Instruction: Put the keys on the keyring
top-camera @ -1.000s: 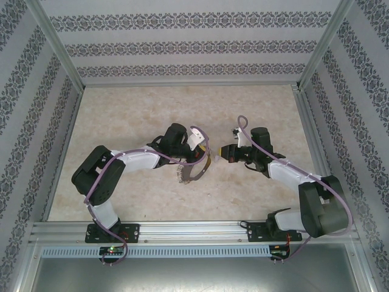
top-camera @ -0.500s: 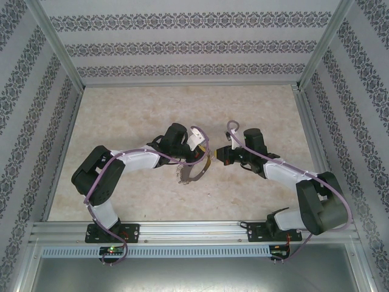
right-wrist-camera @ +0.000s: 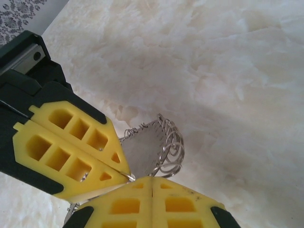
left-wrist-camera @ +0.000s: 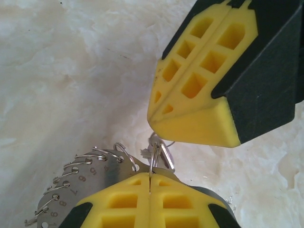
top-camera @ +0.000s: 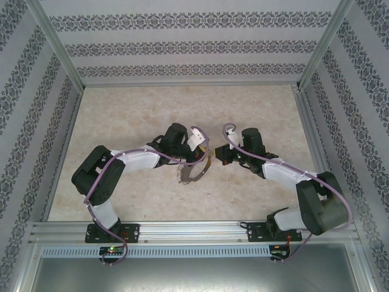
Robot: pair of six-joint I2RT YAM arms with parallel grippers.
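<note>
Pale marbled tabletop, patterned walls

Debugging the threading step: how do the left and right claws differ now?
Left claw grips the big keyring by its rim; right claw pinches what looks like a small silvery key at its very tip. Left claw points right in the top view, right claw points left. Both are shut, tips nearly touching.

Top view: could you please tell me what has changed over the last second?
The right tool has moved left, closing the gap until its tip sits close up against the left tool. Both tools remain shut. The left tool stayed in place, holding the keyring, which hangs below it as before.
</note>
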